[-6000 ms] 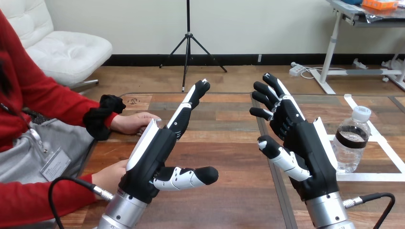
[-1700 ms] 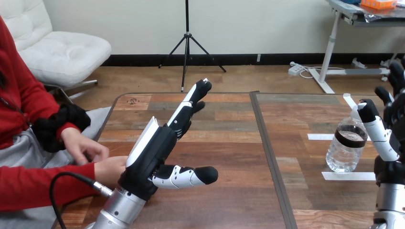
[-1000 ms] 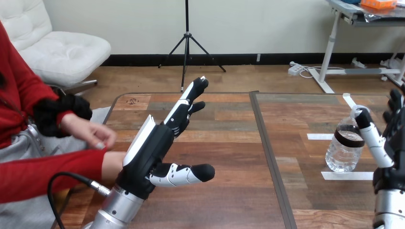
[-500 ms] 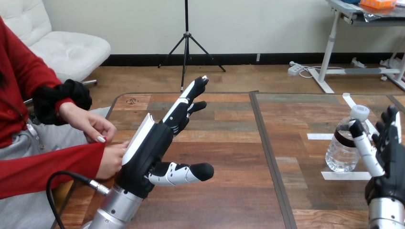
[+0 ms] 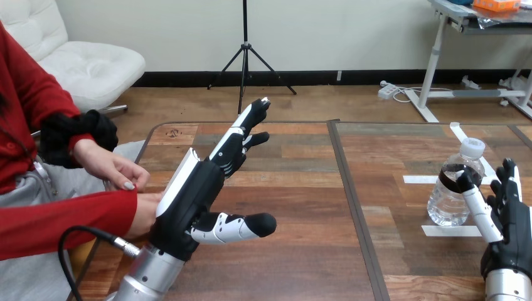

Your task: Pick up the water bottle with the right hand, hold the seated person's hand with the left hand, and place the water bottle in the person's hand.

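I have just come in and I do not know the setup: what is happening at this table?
The robot's right hand is open beside the upright water bottle, not gripping it. Its left hand is open above the table, next to the person's hands, holding neither.

We have our left hand (image 5: pixel 188 207) open, fingers straight toward 1 o'clock, thumb toward 3. The person's hands (image 5: pixel 116 169) are at its 9 o'clock, the lower one just behind it. Our right hand (image 5: pixel 508 216), fingers straight, stands at 5 o'clock of the upright water bottle (image 5: pixel 453 200). We can't tell if the thumb touches it.
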Robot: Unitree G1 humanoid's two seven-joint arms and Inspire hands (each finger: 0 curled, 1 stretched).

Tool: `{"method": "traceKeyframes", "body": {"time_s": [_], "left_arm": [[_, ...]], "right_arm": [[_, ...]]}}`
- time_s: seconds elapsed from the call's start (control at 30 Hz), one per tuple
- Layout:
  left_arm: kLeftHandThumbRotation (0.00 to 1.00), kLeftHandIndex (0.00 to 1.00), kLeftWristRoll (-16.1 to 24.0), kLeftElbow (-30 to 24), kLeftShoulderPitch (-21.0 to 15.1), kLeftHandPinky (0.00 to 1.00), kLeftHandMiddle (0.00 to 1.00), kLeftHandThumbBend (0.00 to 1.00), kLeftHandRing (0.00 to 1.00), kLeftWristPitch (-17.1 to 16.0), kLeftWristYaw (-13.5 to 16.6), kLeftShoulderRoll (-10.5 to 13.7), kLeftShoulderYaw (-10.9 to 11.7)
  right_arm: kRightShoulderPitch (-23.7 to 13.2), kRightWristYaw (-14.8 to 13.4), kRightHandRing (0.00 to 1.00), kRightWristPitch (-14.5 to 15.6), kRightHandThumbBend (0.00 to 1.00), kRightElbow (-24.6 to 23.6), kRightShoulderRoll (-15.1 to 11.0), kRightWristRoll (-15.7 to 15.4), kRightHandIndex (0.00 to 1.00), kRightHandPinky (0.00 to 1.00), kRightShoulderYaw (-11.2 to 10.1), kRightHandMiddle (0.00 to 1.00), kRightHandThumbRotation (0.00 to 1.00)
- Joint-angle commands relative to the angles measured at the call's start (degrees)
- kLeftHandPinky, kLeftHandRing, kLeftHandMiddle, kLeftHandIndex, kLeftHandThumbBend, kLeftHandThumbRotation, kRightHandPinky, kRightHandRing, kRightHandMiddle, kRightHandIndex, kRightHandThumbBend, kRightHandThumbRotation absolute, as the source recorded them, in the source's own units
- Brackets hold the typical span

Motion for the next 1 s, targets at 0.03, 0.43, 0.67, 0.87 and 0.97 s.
{"method": "traceKeyframes", "body": {"time_s": [0.03, 0.43, 0.67, 0.87, 0.97], "left_arm": [[0.70, 0.98, -1.2, -3.6, -0.9, 0.89, 1.00, 1.00, 0.98, 0.6, -0.4, 0.6, 0.8], [0.71, 0.98, -2.2, -4.3, -0.5, 0.90, 1.00, 1.00, 0.99, 0.9, -1.6, 0.4, 0.9], [0.71, 0.99, -2.4, -4.5, -0.3, 0.90, 1.00, 1.00, 0.99, 0.9, -2.1, 0.3, 1.0], [0.71, 0.99, -3.2, -5.4, 0.0, 0.90, 1.00, 1.00, 0.99, 1.7, -2.6, 0.4, 0.7], [0.71, 0.99, -2.6, -5.6, 0.2, 0.89, 1.00, 1.00, 0.99, 1.7, -2.1, 0.3, 1.0]], "right_arm": [[-5.8, -1.0, 1.00, 0.4, 1.00, 0.5, -1.5, -1.2, 1.00, 1.00, 0.8, 1.00, 0.61], [-6.6, -2.1, 1.00, 3.0, 1.00, 2.3, -1.9, -2.9, 1.00, 1.00, 1.8, 0.99, 0.59], [-7.1, -1.4, 1.00, 4.7, 1.00, 3.0, -2.1, -3.0, 1.00, 0.98, 1.8, 0.99, 0.58], [-7.5, -0.6, 1.00, 5.7, 1.00, 3.4, -2.0, -2.6, 1.00, 0.97, 1.6, 1.00, 0.55], [-7.6, -2.1, 1.00, 6.2, 1.00, 3.6, -2.4, -3.7, 1.00, 0.97, 2.4, 0.99, 0.56]]}}
